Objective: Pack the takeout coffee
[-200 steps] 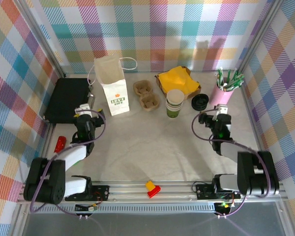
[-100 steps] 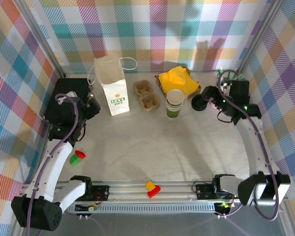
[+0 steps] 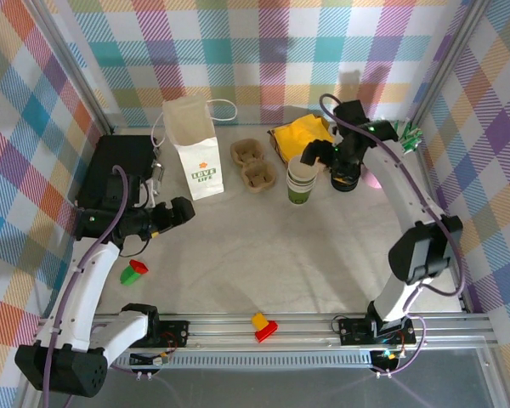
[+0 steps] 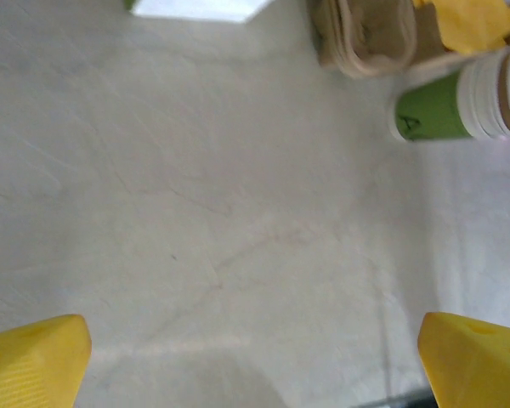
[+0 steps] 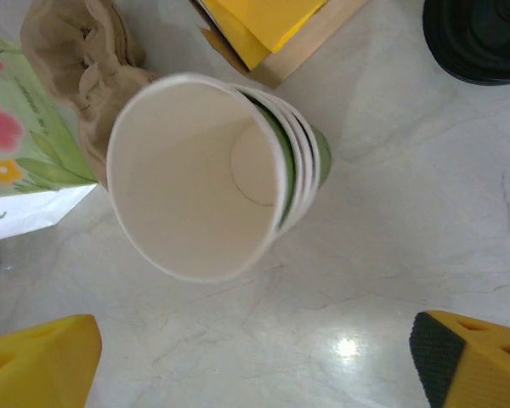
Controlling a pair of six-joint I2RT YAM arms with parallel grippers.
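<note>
A stack of nested green paper cups with white rims stands open-topped at mid-table; the same cup stack sits just beyond my right fingertips and the cup stack lies far ahead of my left ones. Black round lids are piled to its right. A lidded takeout coffee is out of view. My right gripper hovers open over the stack, nothing between its fingers. My left gripper stands open over bare table, pointing right.
A white paper bag stands left of two brown cup carriers. Yellow napkins lie in a tray behind the cups. Straws stick up at far right. A black box sits at the left wall.
My right gripper has swung left from beside the black lids to above the cup stack. My left gripper has risen and moved right, away from the black box.
</note>
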